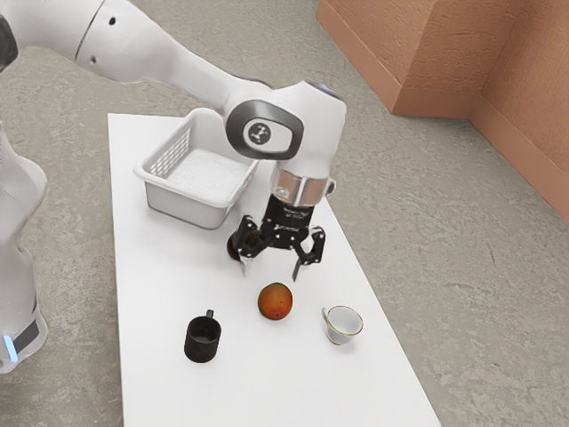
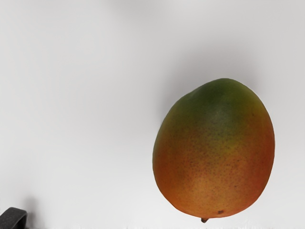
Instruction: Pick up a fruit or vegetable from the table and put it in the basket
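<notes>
on the table (image 1: 151, 285), near the parted fingers (image 1: 308, 258) and lower than their tips; a red-green mango (image 1: 276, 302)

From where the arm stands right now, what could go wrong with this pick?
The open gripper may meet the mango off-centre, as it lies off the middle of the wrist view; being rounded, it could roll if one jaw touches first.

If it rolls, it might knock the white cup standing nearby.

A dark thing, partly hidden by the gripper, could get bumped if the hand travels low toward the basket.
</notes>
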Robot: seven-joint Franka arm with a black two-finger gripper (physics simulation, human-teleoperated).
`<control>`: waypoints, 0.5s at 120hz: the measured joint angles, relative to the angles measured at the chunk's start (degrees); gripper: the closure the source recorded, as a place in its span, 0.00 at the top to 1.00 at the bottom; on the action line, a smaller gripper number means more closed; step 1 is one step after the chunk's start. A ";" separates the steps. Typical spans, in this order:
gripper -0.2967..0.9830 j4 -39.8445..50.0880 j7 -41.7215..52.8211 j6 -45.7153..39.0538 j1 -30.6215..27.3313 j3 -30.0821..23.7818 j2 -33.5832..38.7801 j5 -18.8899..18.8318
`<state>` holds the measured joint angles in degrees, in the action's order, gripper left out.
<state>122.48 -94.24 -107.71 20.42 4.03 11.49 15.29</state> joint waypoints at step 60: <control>0.77 1.10 11.69 -4.84 -0.19 0.02 -0.19 -3.62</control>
<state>123.58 -82.55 -112.55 20.23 4.04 11.29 11.67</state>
